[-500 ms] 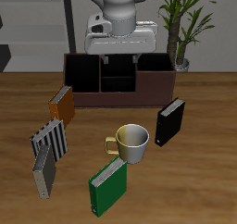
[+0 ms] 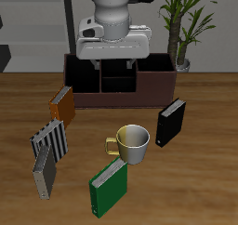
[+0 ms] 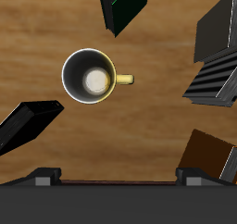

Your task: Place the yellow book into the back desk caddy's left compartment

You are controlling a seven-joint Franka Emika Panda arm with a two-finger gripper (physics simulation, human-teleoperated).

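Nothing of the task is done yet, by my reading; the yellow book (image 2: 44,173) stands on the table just in front of the caddy's left end, between the caddy and the striped book (image 2: 52,141), and I have not touched it; my claw (image 2: 112,64) hangs high over the back desk caddy (image 2: 154,89), well apart from any book; its fingers (image 2: 95,67) hang down with a gap between them and nothing in it, so I judge it spread and empty, though the wrist view shows only dark finger bases and no tips; the left compartment (image 2: 154,79), the large dark section at one end of the caddy, looks vacant as far as I can see into it; what is left is everything: travel forward to the book, close on it, lift it, carry it back and lower it into that section. Several other things crowd the table; a grey-beige book (image 2: 61,105) stands nearer the front, just beside the striped one; a pale mug (image 2: 131,143) sits mid-table, directly beneath my wrist camera, with a green book (image 2: 109,189) nearer the front and a black book (image 2: 170,123) beside it toward the caddy; the striped book in front of my target is the real nuisance, since a careless grasp could catch both; a potted plant (image 2: 183,24) stands behind the caddy, clear of my route.
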